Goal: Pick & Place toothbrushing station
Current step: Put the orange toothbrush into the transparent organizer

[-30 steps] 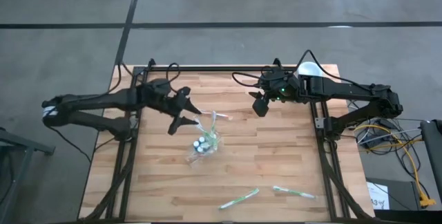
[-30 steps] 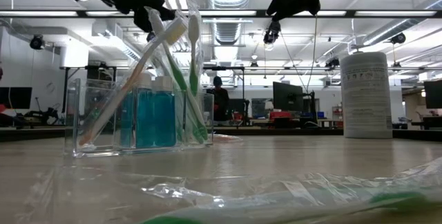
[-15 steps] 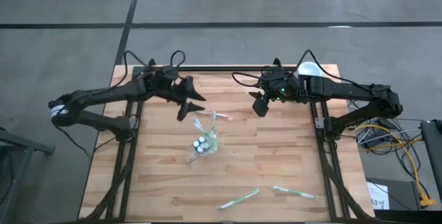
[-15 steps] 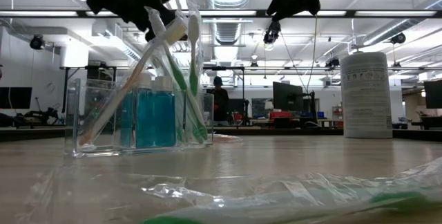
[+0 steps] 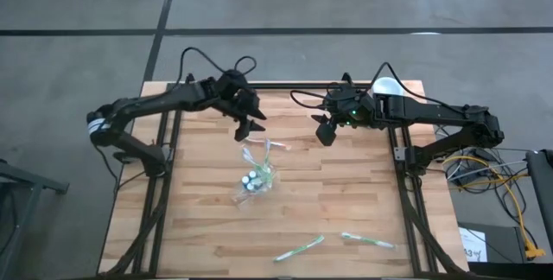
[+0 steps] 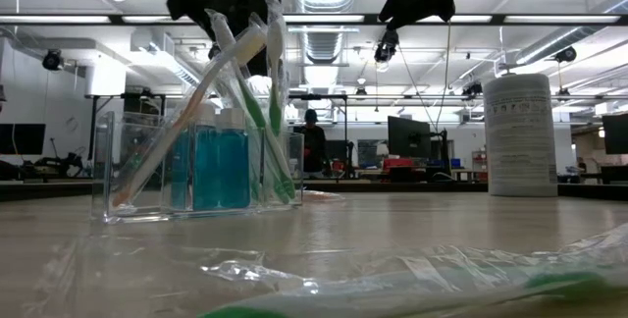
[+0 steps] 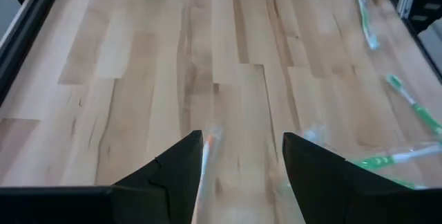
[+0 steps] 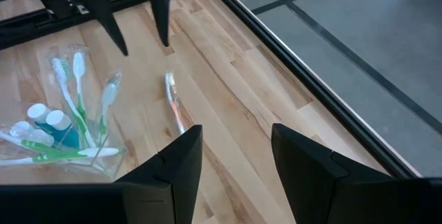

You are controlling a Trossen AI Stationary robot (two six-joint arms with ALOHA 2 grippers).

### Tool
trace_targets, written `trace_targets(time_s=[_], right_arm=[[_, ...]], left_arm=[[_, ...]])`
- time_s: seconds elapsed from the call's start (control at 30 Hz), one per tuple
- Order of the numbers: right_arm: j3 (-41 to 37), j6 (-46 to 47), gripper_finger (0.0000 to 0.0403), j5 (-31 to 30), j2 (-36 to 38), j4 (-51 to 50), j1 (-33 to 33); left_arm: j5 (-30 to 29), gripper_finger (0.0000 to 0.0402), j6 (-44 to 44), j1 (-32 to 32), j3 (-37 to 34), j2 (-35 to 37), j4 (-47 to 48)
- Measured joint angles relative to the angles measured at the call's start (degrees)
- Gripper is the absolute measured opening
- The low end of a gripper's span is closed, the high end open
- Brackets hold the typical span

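A clear holder (image 5: 256, 177) stands mid-table on its base, with blue bottles and several toothbrushes leaning upright in it (image 6: 196, 166). A pale toothbrush (image 5: 275, 146) lies flat on the wood just beyond the holder (image 8: 173, 101). Two wrapped green toothbrushes (image 5: 300, 247) (image 5: 368, 241) lie near the front edge. My left gripper (image 5: 249, 127) hangs open above the table, on the far-left side of the holder (image 7: 242, 148). My right gripper (image 5: 322, 135) hangs open at the far right of the holder (image 8: 231, 141), holding nothing.
A white canister (image 5: 389, 85) stands at the far right corner (image 6: 520, 133). Crumpled clear wrapping (image 6: 392, 279) lies in the foreground of the low view. Black frame rails (image 5: 164, 185) run along the table's left and right sides. Bare wood shows between the holder and the front edge.
My left gripper has swung from just left of the holder toward the table's far edge and a little right, turning as it went and staying open. The holder, the toothbrushes and my right arm have kept still.
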State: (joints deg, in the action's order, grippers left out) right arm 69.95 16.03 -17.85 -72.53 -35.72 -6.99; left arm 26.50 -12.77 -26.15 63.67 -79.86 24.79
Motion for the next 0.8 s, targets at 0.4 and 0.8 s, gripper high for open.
trace_targets(time_s=[0.4,0.8], right_arm=[[0.0,0.0,0.0169,0.0,0.0,0.0,0.0],[0.0,0.0,0.0169,0.0,0.0,0.0,0.0]], left_arm=[[0.0,0.0204,-2.4,0.0,6.5,-9.1,0.9],[-9.5,0.0196,-8.3,-1.0,6.4,-11.1,14.8]])
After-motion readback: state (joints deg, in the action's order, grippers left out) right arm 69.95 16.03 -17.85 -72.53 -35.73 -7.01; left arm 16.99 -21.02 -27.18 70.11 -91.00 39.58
